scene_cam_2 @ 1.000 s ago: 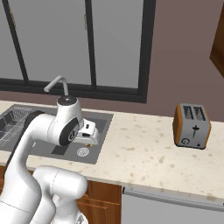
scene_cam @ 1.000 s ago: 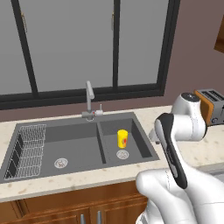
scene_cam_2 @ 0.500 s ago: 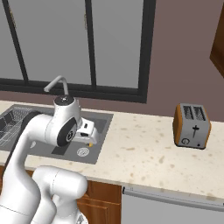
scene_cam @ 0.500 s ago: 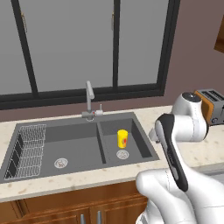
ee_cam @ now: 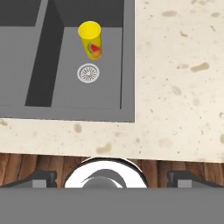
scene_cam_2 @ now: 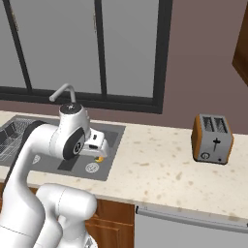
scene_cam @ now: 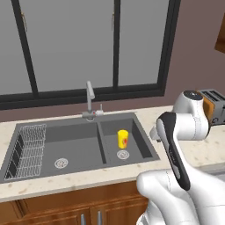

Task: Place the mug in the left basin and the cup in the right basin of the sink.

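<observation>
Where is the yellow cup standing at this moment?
The cup stands upright inside the right basin of the sink, just behind the round drain, to the right of the faucet.

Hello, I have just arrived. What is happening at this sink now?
The yellow cup stands upright in the right basin of the sink, just behind the drain. The white arm's gripper is open and holds nothing; it is over the counter's front edge, looking at the cup. The left basin has a wire rack and no mug that I can see.
</observation>
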